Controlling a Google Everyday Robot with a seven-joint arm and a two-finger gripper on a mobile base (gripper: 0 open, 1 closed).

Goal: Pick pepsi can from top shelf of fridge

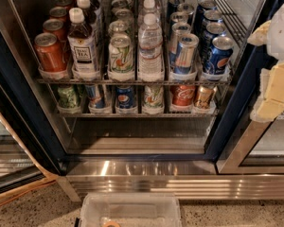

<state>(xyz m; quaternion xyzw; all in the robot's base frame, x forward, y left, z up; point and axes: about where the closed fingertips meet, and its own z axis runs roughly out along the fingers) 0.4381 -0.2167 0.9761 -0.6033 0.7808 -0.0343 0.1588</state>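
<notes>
Camera view: tool [277,79] at right edge of fridge [132,81]; open or closed, cannot tell.
Grabbing front-right-corner pepsi can [217,56] could knock the slim can [185,53] beside it.

Speckled grey-beige stone floor [236,215] below, clear plastic bin [142,208] at its near edge.

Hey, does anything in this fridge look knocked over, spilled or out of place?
Nothing spilled or toppled. The front pepsi can on the top shelf stands upright; the gripper hangs right of it, by the fridge frame.
</notes>
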